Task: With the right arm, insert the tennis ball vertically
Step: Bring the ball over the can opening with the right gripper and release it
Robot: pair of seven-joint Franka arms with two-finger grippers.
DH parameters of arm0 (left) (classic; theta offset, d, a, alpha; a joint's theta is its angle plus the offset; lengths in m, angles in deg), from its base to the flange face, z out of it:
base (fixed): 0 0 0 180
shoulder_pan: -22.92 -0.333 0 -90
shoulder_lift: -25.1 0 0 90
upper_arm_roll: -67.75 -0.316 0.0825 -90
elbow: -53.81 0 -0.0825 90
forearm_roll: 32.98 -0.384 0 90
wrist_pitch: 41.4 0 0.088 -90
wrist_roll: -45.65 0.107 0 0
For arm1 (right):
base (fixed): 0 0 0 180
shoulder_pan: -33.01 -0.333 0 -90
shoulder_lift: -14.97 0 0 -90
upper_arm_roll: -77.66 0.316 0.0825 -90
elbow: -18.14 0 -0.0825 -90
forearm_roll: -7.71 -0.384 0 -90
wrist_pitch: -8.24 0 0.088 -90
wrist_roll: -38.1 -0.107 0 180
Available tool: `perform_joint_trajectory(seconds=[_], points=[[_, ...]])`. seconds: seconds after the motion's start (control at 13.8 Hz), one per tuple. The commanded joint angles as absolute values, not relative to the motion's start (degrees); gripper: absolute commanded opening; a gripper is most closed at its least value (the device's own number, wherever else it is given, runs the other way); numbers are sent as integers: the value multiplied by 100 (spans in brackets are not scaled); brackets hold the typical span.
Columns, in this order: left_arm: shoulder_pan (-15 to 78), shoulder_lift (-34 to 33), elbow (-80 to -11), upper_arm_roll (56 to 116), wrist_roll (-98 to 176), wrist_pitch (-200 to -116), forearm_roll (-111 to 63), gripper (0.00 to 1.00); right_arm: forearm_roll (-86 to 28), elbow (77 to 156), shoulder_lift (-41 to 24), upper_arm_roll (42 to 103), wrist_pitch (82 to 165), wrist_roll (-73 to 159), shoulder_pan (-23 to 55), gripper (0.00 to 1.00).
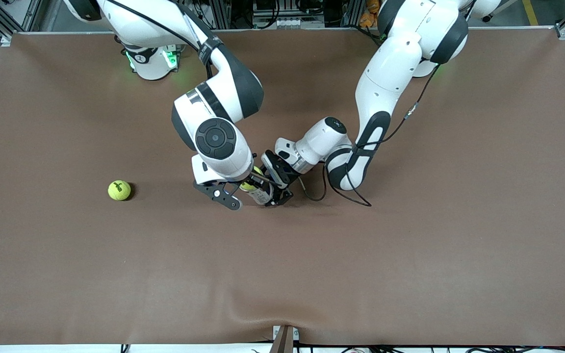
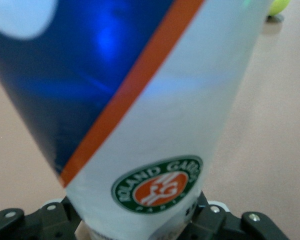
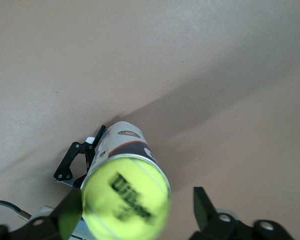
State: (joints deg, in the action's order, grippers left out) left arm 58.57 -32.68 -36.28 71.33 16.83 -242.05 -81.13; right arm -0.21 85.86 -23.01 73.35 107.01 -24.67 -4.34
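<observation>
Tennis ball [image 3: 126, 196] sits at can [image 3: 124, 145] mouth between the right gripper's [image 3: 135, 207] spread fingers, left gripper [image 1: 276, 189] fingers clamping can upright for insertion.

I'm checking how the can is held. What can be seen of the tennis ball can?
The tennis ball can is a glossy tube, blue and white with an orange stripe and a round Roland Garros badge. It stands upright mid-table, clamped low by the left tool. A yellow ball sits in its open mouth, between the right tool's open fingers.
</observation>
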Motion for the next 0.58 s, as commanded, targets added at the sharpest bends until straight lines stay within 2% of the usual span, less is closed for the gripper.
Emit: perform_joint_trajectory(seconds=[0.0, 0.36, 0.51], points=[[5825, -3291, -3575, 7109, 1603, -24346, -8273, 83, -116, 8608, -2273, 7282, 10703, -2571, -496, 100], [5825, -3291, -3575, 7109, 1603, -24346, -8282, 83, -125, 8591, -2142, 7291, 10598, -2361, -268, 100], [5825, -3300, -3575, 7109, 1603, -24346, -8282, 83, -177, 8556, -1957, 7291, 10160, -2019, -49, 100]])
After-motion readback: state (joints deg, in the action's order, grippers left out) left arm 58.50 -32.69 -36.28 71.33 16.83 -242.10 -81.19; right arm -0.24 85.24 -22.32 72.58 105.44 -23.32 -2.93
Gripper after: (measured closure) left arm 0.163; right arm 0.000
